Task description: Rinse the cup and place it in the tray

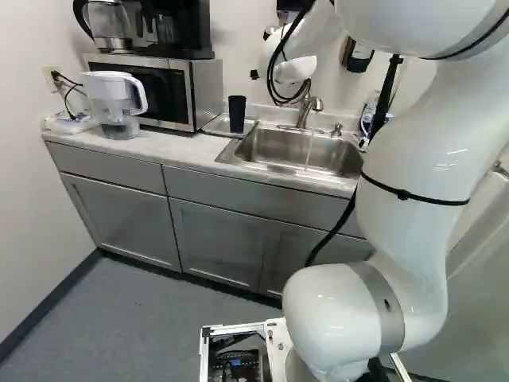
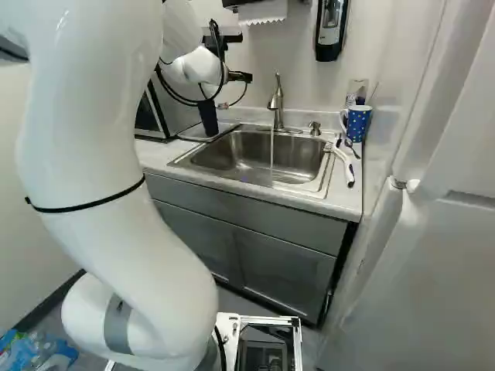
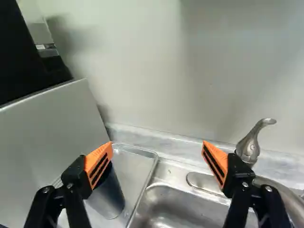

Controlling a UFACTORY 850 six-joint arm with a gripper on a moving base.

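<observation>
My gripper [image 2: 241, 77] hangs above the counter beside the faucet, partly hidden by the arm. In the wrist view the gripper [image 3: 157, 159] is open, its orange pads wide apart with nothing between them. A dark cup [image 1: 237, 114] stands upright on the metal tray [image 1: 217, 126], between microwave and sink. Seen from the wrist, the cup [image 3: 109, 195] is below one finger, partly covered by it, and the tray [image 3: 153, 155] extends past it to the sink's edge. Water runs from the faucet [image 2: 276, 100] into the sink [image 2: 259, 158].
Left of the tray are the microwave [image 1: 195, 87] and a white water pitcher [image 1: 115, 99]. A blue dotted mug [image 2: 357, 122] and a white-handled brush [image 2: 343, 165] lie right of the sink. The soap dispenser [image 2: 330, 29] is on the wall, and a fridge [image 2: 433, 255] stands at the right.
</observation>
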